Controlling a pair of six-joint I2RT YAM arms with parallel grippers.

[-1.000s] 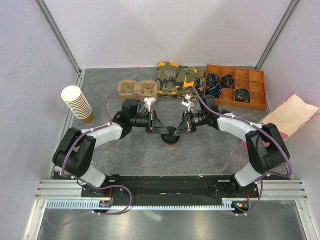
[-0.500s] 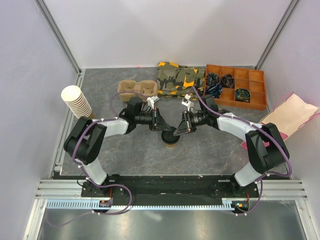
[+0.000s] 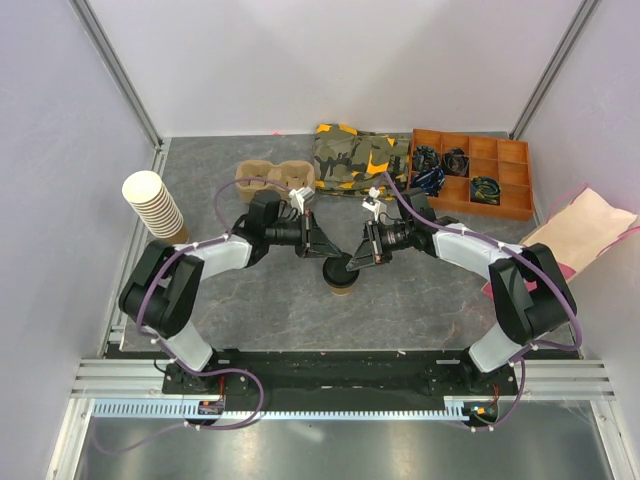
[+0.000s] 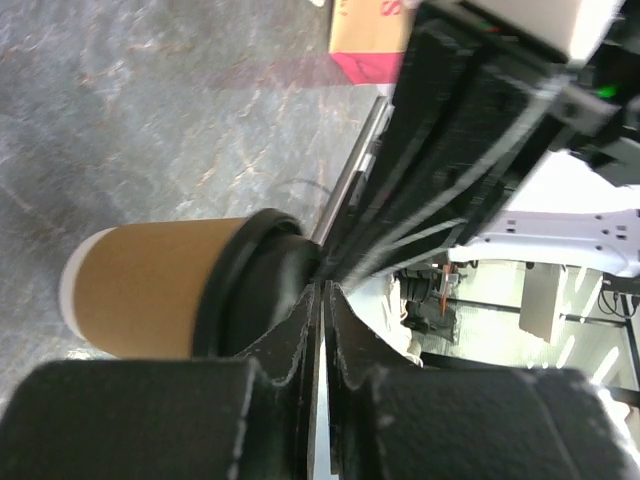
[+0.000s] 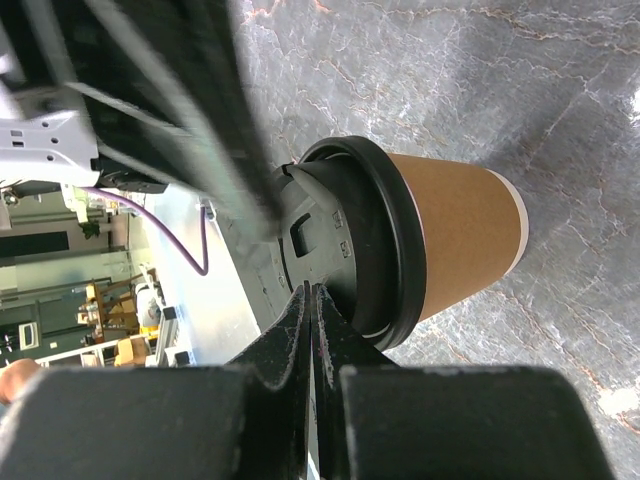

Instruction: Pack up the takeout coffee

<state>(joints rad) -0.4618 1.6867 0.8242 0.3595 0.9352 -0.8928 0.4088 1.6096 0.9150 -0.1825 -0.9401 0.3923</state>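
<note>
The takeout coffee (image 3: pixel 341 279), a tan paper cup with a black lid, stands upright in the middle of the table. It also shows in the left wrist view (image 4: pixel 150 290) and in the right wrist view (image 5: pixel 440 230). My left gripper (image 3: pixel 326 252) is shut and empty, its tips over the lid's left part (image 4: pixel 322 288). My right gripper (image 3: pixel 352 259) is shut and empty, its tips on or just above the lid's right part (image 5: pixel 310 288). Both grippers meet over the lid from opposite sides.
A brown pulp cup carrier (image 3: pixel 273 177) lies behind the left gripper. A stack of lidless paper cups (image 3: pixel 154 207) stands at the left. A camouflage cloth (image 3: pixel 358 157), an orange compartment tray (image 3: pixel 472 172) and a tan paper bag (image 3: pixel 580 232) lie at the back and right.
The left arm's elbow swung left and its wrist turned; its shut tips stayed at the lid. The right arm and the cup barely moved.
</note>
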